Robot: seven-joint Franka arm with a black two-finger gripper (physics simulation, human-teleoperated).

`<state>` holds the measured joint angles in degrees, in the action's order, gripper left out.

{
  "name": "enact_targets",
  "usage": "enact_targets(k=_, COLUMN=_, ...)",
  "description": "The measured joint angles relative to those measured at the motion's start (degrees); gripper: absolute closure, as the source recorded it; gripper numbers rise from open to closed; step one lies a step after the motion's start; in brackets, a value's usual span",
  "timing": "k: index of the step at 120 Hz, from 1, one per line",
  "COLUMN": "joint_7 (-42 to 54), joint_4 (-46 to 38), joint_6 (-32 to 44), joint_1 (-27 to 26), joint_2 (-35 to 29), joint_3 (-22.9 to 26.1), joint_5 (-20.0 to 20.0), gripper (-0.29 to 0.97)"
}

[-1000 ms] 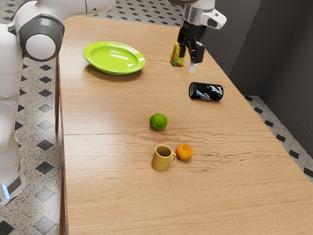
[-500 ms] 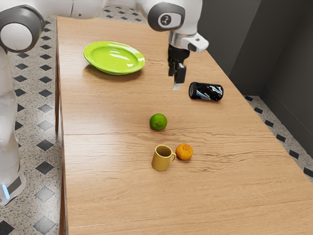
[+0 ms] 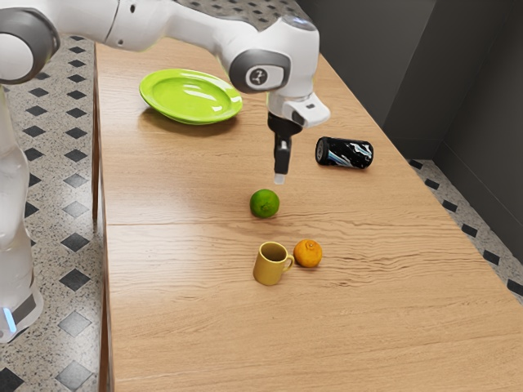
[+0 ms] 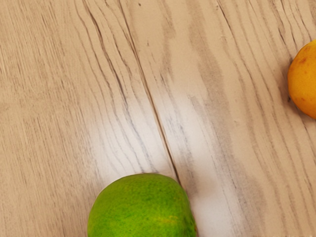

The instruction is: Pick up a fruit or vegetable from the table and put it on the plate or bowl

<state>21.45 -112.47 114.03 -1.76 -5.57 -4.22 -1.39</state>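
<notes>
Claw [image 3: 279, 175] hangs over the table [image 3: 180, 269], pointing down, just above and slightly beyond the lime [image 3: 265, 203], not touching it. I see it edge-on and can't tell if it is spread or pressed together.

In the wrist view the lime [image 4: 143, 207] sits right under my hand on bare wood [image 4: 74, 98], beside a seam between planks. The orange [image 4: 303, 79] is off to one side, apart from the lime.

No readable writing. The can [image 3: 344, 153] is black with white and blue marks, illegible, lying on its side near the table edge on the exterior view's right, close to my claw but clear of it. The round mark on my arm joint can't be read either.

The green plate [image 3: 163, 86] is far back toward the exterior view's left, with nothing on it. Bare table lies between it and the lime. The yellow mug [image 3: 271, 263] stands nearer the camera than the lime, handle toward the orange [image 3: 308, 253], which is just beside it. Nothing crowds the lime. The near half of the table is open wood.
</notes>
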Motion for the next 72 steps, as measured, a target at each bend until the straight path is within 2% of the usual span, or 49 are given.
enact_targets(k=26, joint_7=2.4, joint_4=-3.7, joint_6=0.8, joint_1=0.2, joint_2=-0.1, joint_3=0.2, joint_5=0.0, gripper=0.00)
enact_targets(k=62, joint_7=4.5, joint_4=-4.0, joint_6=-4.0, joint_1=0.2, joint_2=-0.8, joint_3=0.3, joint_5=0.0, gripper=0.00)
enact_targets(k=72, joint_7=4.2, joint_4=-3.7, joint_6=-4.4, joint_1=0.2, joint_2=-0.7, joint_3=0.3, joint_5=2.9, gripper=0.00)
